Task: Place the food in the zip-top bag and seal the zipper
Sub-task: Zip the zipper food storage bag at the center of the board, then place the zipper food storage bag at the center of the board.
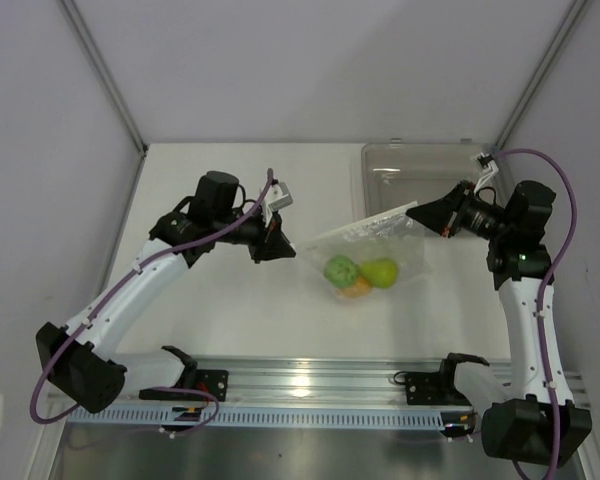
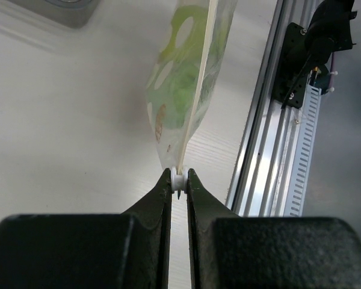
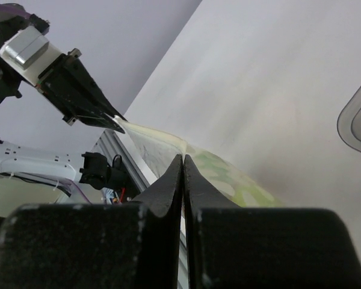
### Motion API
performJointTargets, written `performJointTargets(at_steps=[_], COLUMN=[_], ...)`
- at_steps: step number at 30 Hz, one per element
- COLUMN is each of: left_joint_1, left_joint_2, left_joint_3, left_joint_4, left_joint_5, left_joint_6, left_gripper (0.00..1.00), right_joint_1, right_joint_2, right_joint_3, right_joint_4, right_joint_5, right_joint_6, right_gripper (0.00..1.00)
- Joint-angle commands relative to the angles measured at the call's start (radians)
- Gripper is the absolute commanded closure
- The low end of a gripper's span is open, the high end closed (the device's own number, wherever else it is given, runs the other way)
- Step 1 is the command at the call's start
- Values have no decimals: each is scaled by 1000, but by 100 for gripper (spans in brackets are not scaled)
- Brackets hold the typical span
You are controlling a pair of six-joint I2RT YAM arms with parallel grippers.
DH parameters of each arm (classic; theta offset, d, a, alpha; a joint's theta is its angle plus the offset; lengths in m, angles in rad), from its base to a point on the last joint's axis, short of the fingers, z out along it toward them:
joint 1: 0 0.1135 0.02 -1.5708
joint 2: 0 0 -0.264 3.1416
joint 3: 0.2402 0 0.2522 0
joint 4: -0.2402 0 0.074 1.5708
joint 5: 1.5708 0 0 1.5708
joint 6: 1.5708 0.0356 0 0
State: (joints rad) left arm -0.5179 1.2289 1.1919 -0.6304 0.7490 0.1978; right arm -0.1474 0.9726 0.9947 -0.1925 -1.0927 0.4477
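The zip-top bag (image 1: 375, 250) hangs stretched between my two grippers above the table. Inside it sit the food pieces: two lime-green ones (image 1: 341, 268) (image 1: 381, 271) and an orange one (image 1: 356, 289) beneath them. My left gripper (image 1: 285, 250) is shut on a small white slider (image 2: 179, 180) at the left end of the zipper (image 1: 365, 225). The bag (image 2: 183, 90) runs away from its fingertips, green showing through. My right gripper (image 1: 412, 212) is shut on the bag's right top corner. In the right wrist view its jaws (image 3: 183, 158) pinch the bag's edge (image 3: 228, 180).
A rigid clear tray (image 1: 420, 170) stands at the back right, just behind the right gripper. The aluminium rail (image 1: 310, 385) with both arm bases runs along the near edge. Walls close in the table at left, right and back.
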Motion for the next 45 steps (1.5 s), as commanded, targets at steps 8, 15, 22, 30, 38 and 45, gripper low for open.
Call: performJointTargets(at_steps=[8, 15, 22, 30, 38, 45], left_joint_1=[24, 32, 54, 117, 190, 255], left_joint_2=[-14, -51, -51, 71, 294, 498], left_joint_3=[-17, -38, 34, 187, 359, 527], left_joint_4=[-14, 6, -38, -51, -12, -6], left_joint_5=[-13, -253, -485, -625, -580, -571], left_joint_6=[-64, -231, -334, -356, -367, -370], left_gripper=[98, 94, 92, 87, 88, 93], right_joint_1=[229, 399, 491, 494, 488, 460], right_joint_2=[51, 133, 267, 477, 819, 1100], right_joint_3=[25, 38, 110, 226, 557, 847], right_joint_4=[-71, -46, -36, 10, -102, -170], right_joint_5=[229, 341, 392, 425, 447, 441], right_joint_6=[-69, -9, 86, 170, 103, 69], right_gripper=[100, 100, 100, 100, 100, 100])
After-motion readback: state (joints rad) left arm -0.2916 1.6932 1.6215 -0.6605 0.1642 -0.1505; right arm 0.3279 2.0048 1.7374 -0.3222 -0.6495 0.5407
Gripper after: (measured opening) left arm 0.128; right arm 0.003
